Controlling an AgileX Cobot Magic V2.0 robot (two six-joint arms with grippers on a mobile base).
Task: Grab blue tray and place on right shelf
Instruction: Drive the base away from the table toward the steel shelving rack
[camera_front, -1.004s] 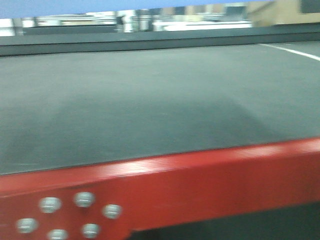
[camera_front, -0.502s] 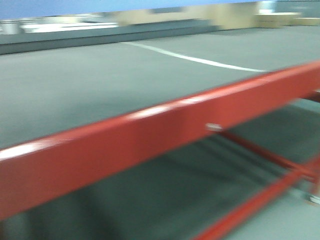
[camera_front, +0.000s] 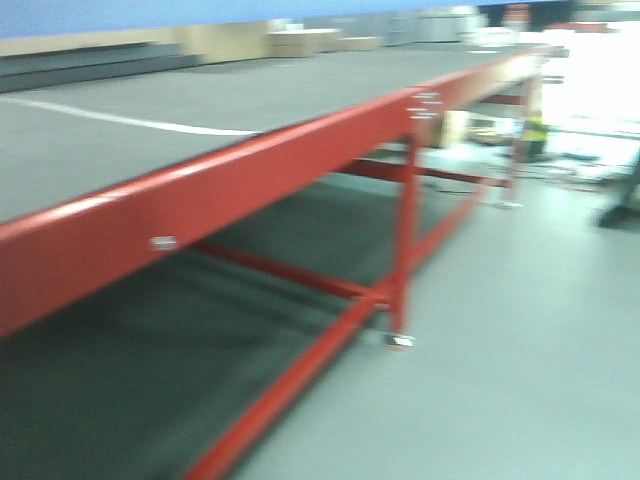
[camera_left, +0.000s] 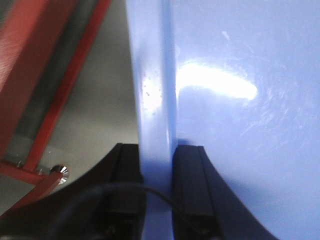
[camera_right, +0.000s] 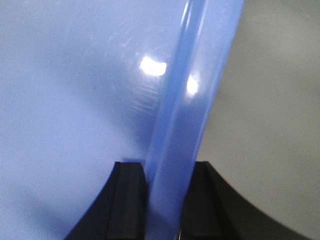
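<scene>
One glossy light-blue plastic tray (camera_left: 240, 125), mostly cropped from view, hangs beside one blurred red-framed dark-matted table (camera_front: 250, 170), opposite rims pinched by two grippers: left gripper (camera_left: 159, 150), right gripper (camera_right: 165, 165).

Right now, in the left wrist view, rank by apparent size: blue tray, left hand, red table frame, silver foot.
1. blue tray, over half the picture.
2. left hand and red table frame, too alike to rank.
3. silver foot, smallest.
Nearness to the camera enlarges tray and hand.
</scene>
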